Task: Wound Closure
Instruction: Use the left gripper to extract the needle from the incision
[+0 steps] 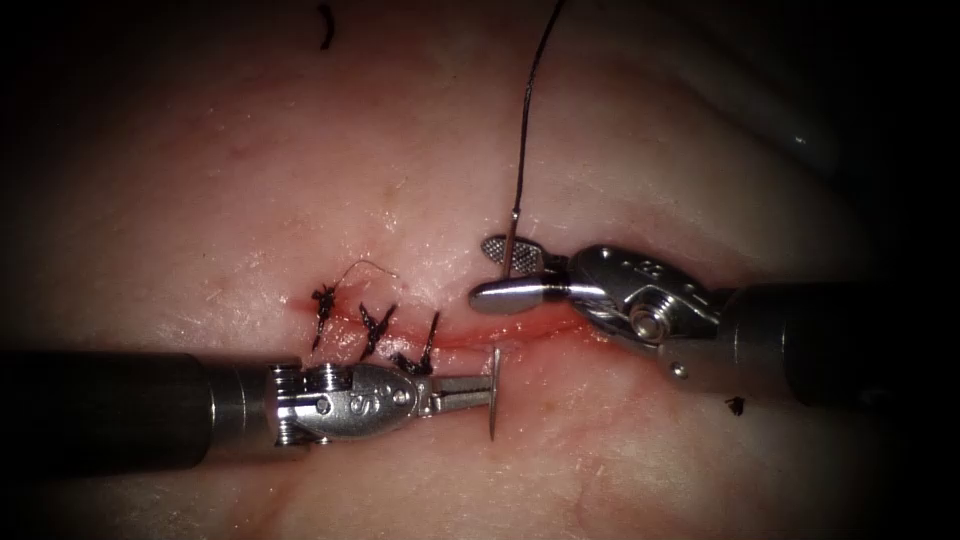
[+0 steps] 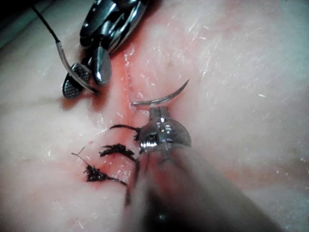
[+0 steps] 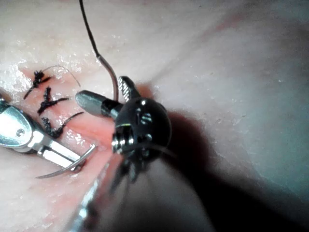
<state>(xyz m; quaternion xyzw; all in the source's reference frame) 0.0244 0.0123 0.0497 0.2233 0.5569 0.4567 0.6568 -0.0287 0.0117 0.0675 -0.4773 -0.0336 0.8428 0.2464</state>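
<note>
The curved needle (image 1: pixel 494 392) sits in the tissue (image 1: pixel 250 180), bridging the cut (image 1: pixel 530 330) just right of the last stitch. Its pointed part stands out of the cut's near edge, and my left tool (image 1: pixel 478 390) is shut on it there, also seen in the left wrist view (image 2: pixel 157 113). The needle's tail (image 1: pixel 511 243) rises from the far edge between the open jaws of my right tool (image 1: pixel 482 270), which hold nothing. The thread (image 1: pixel 525 110) runs from the tail up and away. The right wrist view shows the same open right tool (image 3: pixel 102 91) around the tail (image 3: pixel 114 82).
Three dark knotted stitches (image 1: pixel 375 325) close the left part of the cut, with red fluid (image 1: pixel 470 335) along it. Cut thread ends lie at the far left (image 1: pixel 325 25) and near the right shaft (image 1: pixel 735 405).
</note>
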